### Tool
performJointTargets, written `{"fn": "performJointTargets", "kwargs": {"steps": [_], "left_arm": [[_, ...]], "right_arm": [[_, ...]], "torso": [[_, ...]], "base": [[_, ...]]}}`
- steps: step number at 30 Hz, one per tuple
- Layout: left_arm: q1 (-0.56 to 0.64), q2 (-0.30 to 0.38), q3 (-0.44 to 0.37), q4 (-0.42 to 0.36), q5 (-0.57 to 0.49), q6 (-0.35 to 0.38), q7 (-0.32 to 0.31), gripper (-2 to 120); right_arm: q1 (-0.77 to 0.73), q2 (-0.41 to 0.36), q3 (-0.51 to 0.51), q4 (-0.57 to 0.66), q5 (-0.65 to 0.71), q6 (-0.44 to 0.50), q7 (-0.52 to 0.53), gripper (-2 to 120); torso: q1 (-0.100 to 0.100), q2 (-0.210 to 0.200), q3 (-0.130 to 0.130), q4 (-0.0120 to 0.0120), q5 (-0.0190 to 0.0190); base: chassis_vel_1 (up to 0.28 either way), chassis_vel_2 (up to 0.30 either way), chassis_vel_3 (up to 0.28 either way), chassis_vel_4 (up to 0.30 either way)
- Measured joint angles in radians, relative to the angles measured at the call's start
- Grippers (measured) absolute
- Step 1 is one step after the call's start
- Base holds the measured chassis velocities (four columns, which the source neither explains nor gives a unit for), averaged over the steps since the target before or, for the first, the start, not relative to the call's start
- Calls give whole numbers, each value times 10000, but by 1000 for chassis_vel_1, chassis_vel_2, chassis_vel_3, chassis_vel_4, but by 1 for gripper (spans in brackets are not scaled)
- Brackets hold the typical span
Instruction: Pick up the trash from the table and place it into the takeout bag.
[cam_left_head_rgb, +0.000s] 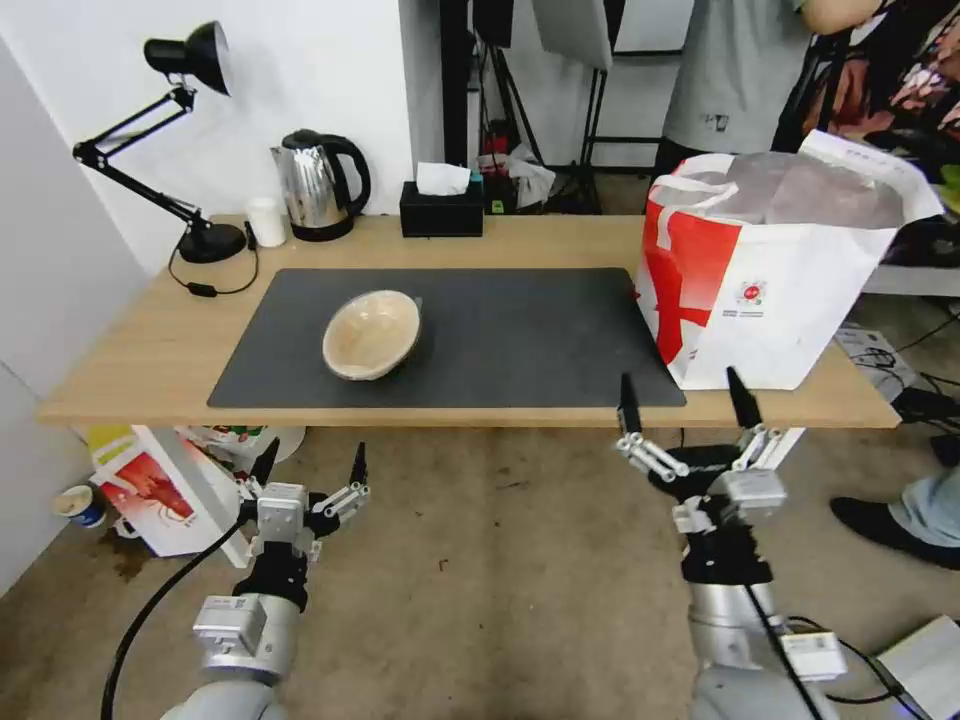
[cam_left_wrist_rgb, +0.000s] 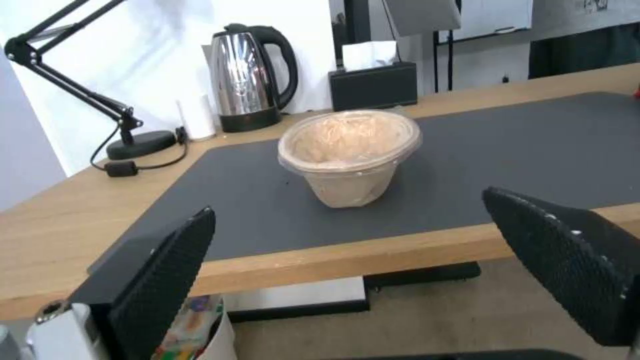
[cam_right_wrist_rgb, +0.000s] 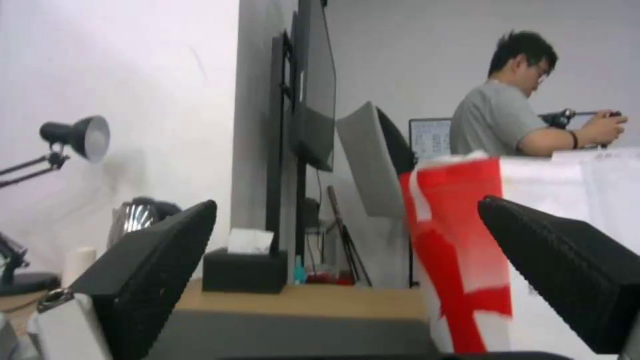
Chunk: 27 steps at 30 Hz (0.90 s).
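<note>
A long light-wood rectangular table (cam_left_head_rgb: 130, 340) with a large dark grey mat (cam_left_head_rgb: 520, 330) stands in front of a two-armed robot. One piece of trash is on view: a tan paper bowl (cam_left_head_rgb: 371, 334) with a clear film over its rim, sitting left of centre on the mat and tilted so its mouth faces partly toward the robot. At the right end of the table stands the takeout bag (cam_left_head_rgb: 775, 270), a big boxy white bag with a red side panel, white handles and a silver foil lining, its mouth open upward. The left arm is on the near side of the table edge, and the right gripper's fingertips reach past it. The left gripper (cam_left_head_rgb: 308, 470) has its two black fingers spread apart and empty; from its wrist camera the tan bowl lies straight ahead, beyond the near table edge and higher than the fingers, centred in the gap between them. The right gripper (cam_left_head_rgb: 686, 405) is also spread wide and holds nothing, and sits just near of the bag's corner. The left arm is judged the nearer one to the bowl, which lies farther away and slightly right of it. Being round, the bowl has no long axis; only its tilt matters. At the far edge stand a black desk lamp (cam_left_head_rgb: 190, 60), a steel kettle (cam_left_head_rgb: 318, 185) and a black tissue box (cam_left_head_rgb: 441, 208).
</note>
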<state>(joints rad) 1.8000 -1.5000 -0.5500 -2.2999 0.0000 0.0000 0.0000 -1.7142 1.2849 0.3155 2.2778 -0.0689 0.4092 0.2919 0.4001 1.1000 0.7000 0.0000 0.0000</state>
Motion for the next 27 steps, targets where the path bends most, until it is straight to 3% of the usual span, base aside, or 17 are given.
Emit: {"fn": "performJointTargets", "kwargs": {"steps": [14,27], "left_arm": [[0,0,0,0,0,0,0,100],[0,0,0,0,0,0,0,100]], "right_arm": [[-699,382,-97,-742,-588,1133,45,100],[-701,376,-96,-1154,-527,1517,68,100]], "torso": [[-1,0,-1,-1,0],[0,0,0,0,1]], "base": [[0,0,0,0],[0,0,0,0]]}}
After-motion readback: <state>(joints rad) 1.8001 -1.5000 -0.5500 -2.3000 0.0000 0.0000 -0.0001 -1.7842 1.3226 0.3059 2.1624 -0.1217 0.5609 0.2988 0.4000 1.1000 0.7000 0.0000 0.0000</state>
